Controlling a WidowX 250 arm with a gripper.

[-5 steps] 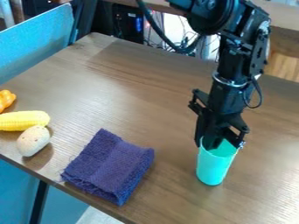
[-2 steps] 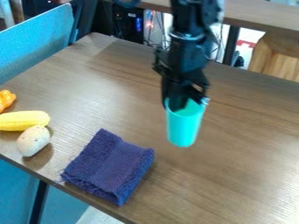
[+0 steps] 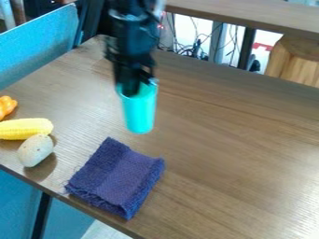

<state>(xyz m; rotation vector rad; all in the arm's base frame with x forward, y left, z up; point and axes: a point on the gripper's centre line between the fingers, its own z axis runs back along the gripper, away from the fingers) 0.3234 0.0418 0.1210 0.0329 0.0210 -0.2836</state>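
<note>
The black two-finger gripper [image 3: 139,86] was clamped on the rim of a tapered turquoise plastic cup [image 3: 141,112], which hung nearly upright beneath it. Handling it well called for a firm but unsquashing pinch, a level wrist and slow, smooth travel, as a rim hold could let the base swing. Nearer the camera than the gripper, a folded purple cloth [image 3: 118,179] lay on the brown wood-grain table [image 3: 230,140]; off to the view's left of it were a yellow corn cob [image 3: 26,129], a speckled, egg-shaped thing [image 3: 35,150] and a bumpy orange thing [image 3: 7,106]. Beyond the gripper, loose cables [image 3: 193,49] tangled behind the table.
</note>
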